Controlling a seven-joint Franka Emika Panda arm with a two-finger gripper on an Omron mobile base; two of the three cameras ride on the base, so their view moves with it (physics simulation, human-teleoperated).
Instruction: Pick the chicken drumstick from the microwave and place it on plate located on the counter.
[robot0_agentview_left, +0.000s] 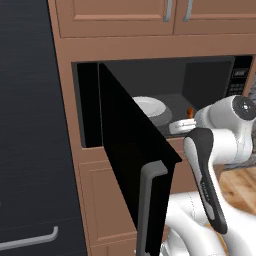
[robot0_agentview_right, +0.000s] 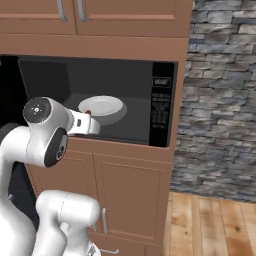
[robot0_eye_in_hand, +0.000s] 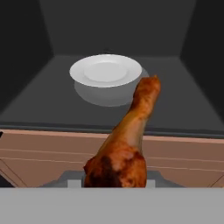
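The chicken drumstick is clamped in the gripper before the microwave opening; behind it a white dish rests inside, while the open door juts leftward.

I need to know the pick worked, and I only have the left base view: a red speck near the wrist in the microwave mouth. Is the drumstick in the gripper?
Observer: Yes. The hand view shows the chicken drumstick clamped at its thick end in the gripper, thin end pointing into the microwave.
Operator: Is it clear of the white dish?
Observer: In the hand view the white dish sits empty, farther back on the oven floor.
Operator: Is the hand out of the cavity?
Observer: The right base view puts it at the front opening, just in front of the dish.
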